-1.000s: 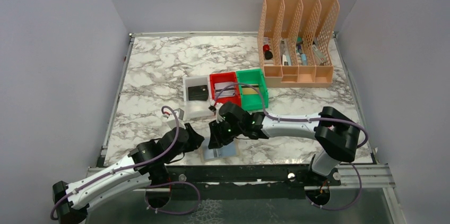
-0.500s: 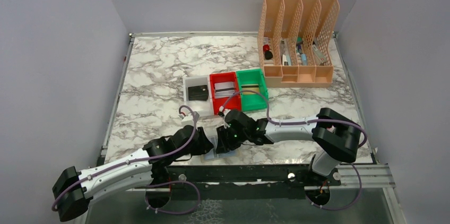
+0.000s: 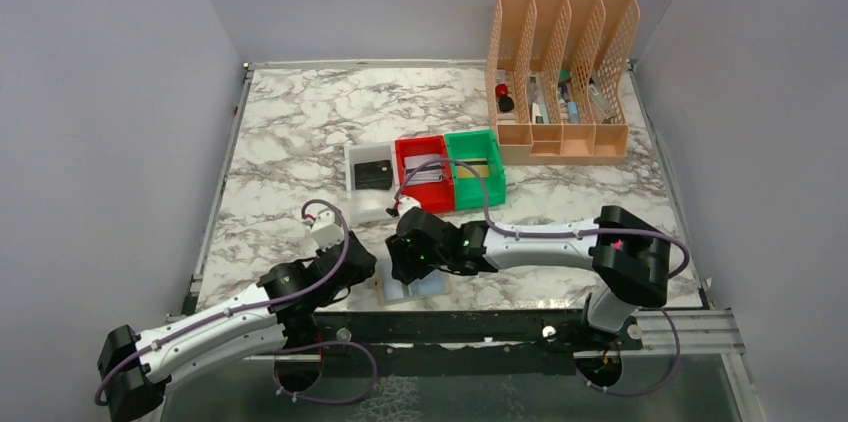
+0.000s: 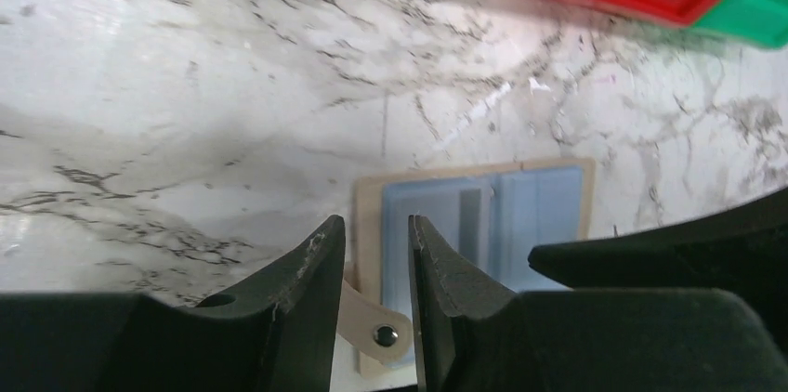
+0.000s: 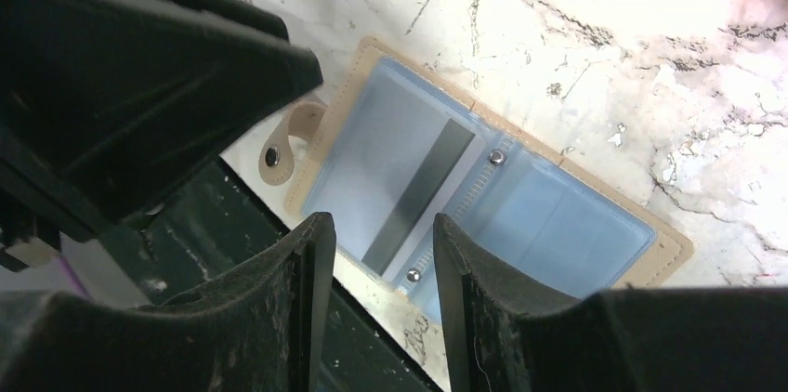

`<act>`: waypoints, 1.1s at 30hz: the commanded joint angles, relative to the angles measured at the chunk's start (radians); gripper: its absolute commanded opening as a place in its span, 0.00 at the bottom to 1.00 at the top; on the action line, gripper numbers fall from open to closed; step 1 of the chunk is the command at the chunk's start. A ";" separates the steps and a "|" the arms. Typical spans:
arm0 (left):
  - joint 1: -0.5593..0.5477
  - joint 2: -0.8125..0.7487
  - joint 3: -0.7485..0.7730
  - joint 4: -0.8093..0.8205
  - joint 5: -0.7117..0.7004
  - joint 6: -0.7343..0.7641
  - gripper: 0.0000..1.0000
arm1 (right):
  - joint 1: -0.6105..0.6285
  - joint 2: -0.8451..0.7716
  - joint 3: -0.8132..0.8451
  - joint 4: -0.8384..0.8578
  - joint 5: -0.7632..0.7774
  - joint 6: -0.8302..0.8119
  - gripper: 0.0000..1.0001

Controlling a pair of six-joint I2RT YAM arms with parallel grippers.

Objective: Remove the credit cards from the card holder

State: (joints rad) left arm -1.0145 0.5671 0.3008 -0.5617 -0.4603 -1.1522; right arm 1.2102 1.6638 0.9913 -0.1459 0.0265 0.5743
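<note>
Since half a second ago the left gripper (image 4: 374,225) has been drawn back, jaws narrowly parted and empty over the snap tab (image 4: 372,329). The right gripper (image 5: 383,225) is held slightly open, empty, above the open card holder (image 5: 558,215) at the near edge of the table (image 3: 300,132), hiding part of it from overhead. One silvery grey card (image 5: 418,192) is seen pocketed inside.

Card holder (image 3: 422,288) lay open, blue-grey inside up, at the near edge of the marble table (image 3: 290,132). Right gripper (image 3: 402,264) sat over its far side and left gripper (image 3: 367,270) just beside its left end; jaw gaps unreadable from above. A black card (image 3: 372,176) lay in the white tray (image 3: 366,205), beside the red tray (image 3: 409,180).
</note>
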 commanded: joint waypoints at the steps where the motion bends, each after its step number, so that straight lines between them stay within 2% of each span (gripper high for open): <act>1: 0.001 -0.003 0.044 -0.121 -0.180 -0.083 0.35 | 0.056 0.061 0.060 -0.087 0.150 -0.039 0.50; 8: 0.002 0.060 0.053 -0.121 -0.192 -0.101 0.38 | 0.116 0.163 0.145 -0.137 0.241 -0.043 0.54; 12: 0.003 0.041 0.047 -0.121 -0.190 -0.103 0.39 | 0.148 0.217 0.170 -0.149 0.286 -0.068 0.57; 18: 0.002 -0.070 0.010 -0.122 -0.185 -0.130 0.40 | 0.161 0.311 0.187 -0.238 0.396 -0.013 0.52; 25: 0.002 -0.135 -0.019 -0.123 -0.181 -0.151 0.40 | 0.162 0.300 0.115 -0.190 0.371 0.009 0.30; 31: 0.002 -0.117 -0.016 -0.121 -0.168 -0.145 0.40 | 0.162 0.281 0.085 -0.173 0.358 0.020 0.03; 33: 0.002 -0.112 -0.014 -0.117 -0.160 -0.134 0.40 | 0.160 0.270 0.073 -0.168 0.371 0.019 0.01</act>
State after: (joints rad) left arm -1.0142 0.4458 0.2867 -0.7017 -0.6151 -1.2907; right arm 1.3659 1.8919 1.1442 -0.1894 0.3988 0.5880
